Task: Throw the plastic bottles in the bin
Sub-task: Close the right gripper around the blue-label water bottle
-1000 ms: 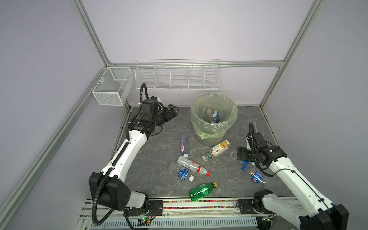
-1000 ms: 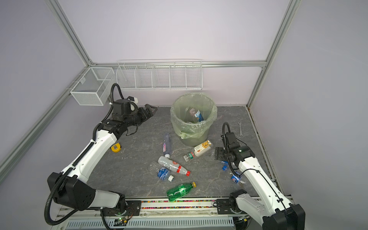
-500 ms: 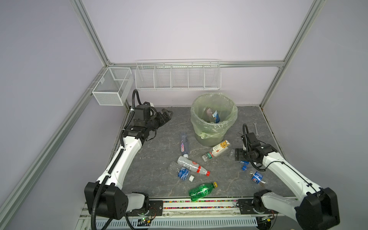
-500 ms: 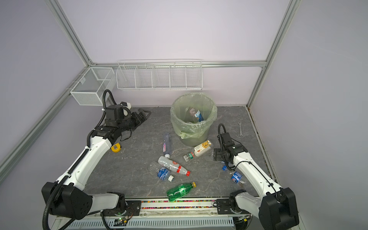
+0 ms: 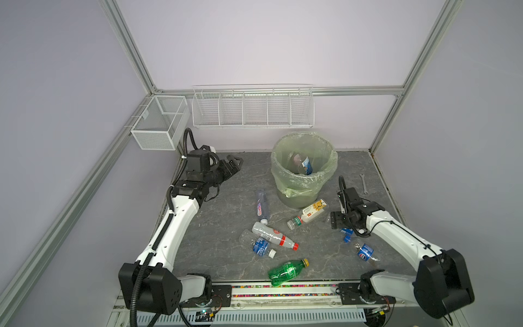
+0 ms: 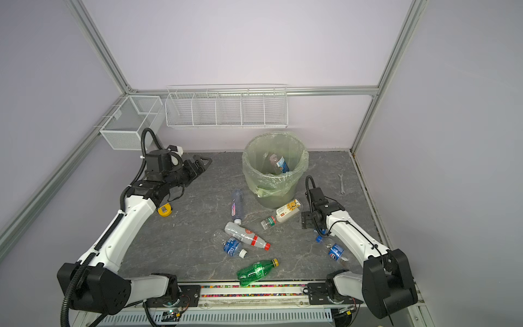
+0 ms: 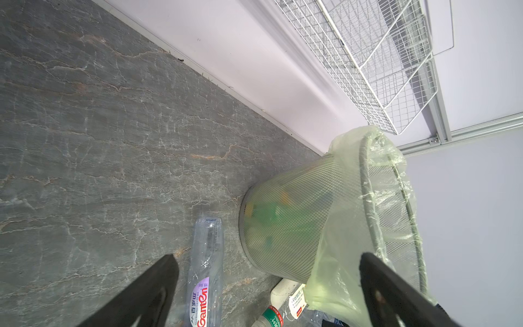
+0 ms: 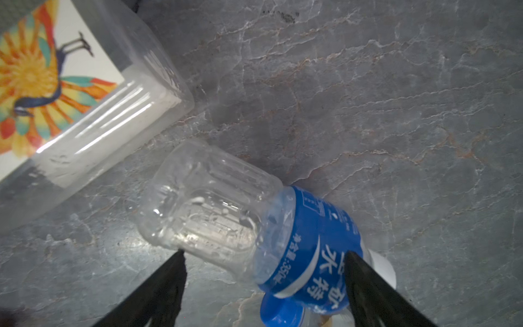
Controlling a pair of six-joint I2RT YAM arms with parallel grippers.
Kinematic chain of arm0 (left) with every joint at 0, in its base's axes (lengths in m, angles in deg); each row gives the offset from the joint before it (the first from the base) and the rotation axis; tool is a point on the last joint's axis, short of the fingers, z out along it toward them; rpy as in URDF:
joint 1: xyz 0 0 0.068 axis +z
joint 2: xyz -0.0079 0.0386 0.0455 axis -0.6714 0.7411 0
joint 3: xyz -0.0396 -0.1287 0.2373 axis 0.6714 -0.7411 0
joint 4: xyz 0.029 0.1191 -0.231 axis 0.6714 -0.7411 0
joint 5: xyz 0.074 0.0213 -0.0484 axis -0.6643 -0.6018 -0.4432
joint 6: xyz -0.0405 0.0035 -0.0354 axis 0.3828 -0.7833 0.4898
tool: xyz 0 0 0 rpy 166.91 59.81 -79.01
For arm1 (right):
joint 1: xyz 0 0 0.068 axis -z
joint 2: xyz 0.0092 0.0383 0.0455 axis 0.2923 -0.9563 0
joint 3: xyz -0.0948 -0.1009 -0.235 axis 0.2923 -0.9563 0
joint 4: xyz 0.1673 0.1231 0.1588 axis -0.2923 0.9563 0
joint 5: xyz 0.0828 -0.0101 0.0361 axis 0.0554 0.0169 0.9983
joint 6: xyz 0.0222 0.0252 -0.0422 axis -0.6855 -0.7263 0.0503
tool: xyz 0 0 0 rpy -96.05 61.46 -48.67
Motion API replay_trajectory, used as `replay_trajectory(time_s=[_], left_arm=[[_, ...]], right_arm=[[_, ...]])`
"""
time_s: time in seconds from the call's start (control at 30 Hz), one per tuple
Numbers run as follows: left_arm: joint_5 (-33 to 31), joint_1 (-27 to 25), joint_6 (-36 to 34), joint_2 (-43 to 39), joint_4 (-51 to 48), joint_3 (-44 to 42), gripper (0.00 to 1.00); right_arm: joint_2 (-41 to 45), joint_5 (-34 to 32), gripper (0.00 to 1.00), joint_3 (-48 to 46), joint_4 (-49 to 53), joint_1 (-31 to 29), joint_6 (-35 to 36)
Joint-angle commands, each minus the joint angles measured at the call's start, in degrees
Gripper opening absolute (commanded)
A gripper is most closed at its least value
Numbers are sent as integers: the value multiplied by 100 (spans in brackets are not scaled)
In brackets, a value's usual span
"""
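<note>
Both arms have shifted: left gripper (image 5: pixel 236 163) drawn back from the bin (image 5: pixel 300 195), right gripper (image 8: pixel 265 254) lowered.
Bin: a few plastic bottles (image 5: pixel 305 166) inside.
Counter (image 5: pixel 226 215): we count seven more loose.
Both pairs of fingers (image 8: pixel 158 291): apart, empty; the right pair straddles the blue-labelled bottle (image 8: pixel 305 249).

White arm shells (image 5: pixel 175 223), black joints (image 5: pixel 152 288), ribbed black cable (image 5: pixel 186 141), black left hand (image 7: pixel 267 255), right hand (image 8: pixel 264 256).

Clear bottle (image 7: pixel 205 271), purple label: "Ganten", beside small Chinese characters. Blue-labelled bottle (image 8: pixel 254 223): white Chinese characters, "350mL".
</note>
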Motion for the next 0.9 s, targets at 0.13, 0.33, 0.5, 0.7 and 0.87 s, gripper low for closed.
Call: replay_trajectory(time_s=[0.13,0.33,0.5,0.7,0.87], left_arm=[[122,92,-122,-166,41,-162,100],[151,112,-118,-163,18,-142,100],[121,147,-183,-170,-39,-125,100],[84,174,-211,-179,-64,-236,100],[85,182,-204,-215,-64,-312,100]], right_arm=[[-204,-24,88,138,-24,-68,328],[-504,-239,88,299,26,-81,399],[-731,-394,88,439,-98,-77,382],[-1230,-554,88,752,-182,-72,334],[-1631,-686,88,995,-225,-59,349]])
